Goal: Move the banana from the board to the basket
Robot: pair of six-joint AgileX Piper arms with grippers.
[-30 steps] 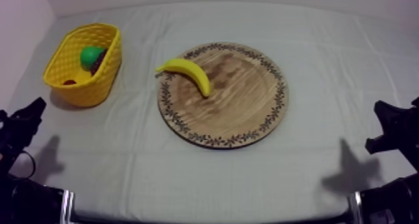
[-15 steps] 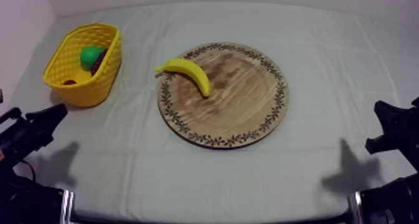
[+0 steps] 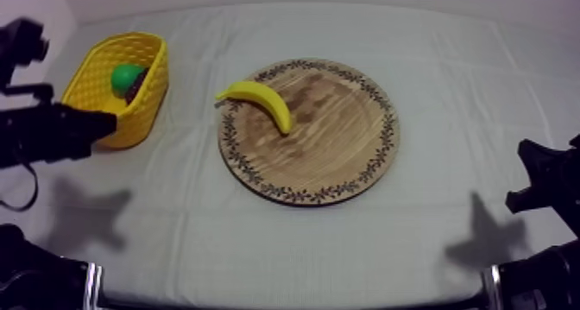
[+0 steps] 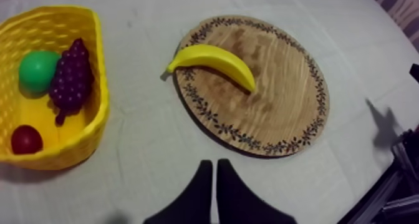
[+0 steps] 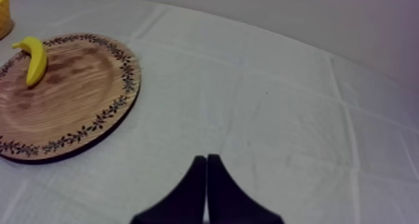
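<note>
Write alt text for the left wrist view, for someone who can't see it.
A banana lies on the round wooden board, its stem end at the rim nearest the yellow basket. The basket, beside the board, holds a bunch of grapes, a green fruit and a small red fruit. The left gripper, shut, hangs over the bare cloth.

Cloth-covered table [image 3: 293, 249] seen from above
A round wooden board [image 3: 332, 145] lies at its middle, a yellow basket [image 3: 148, 93] near it, apart.
</note>
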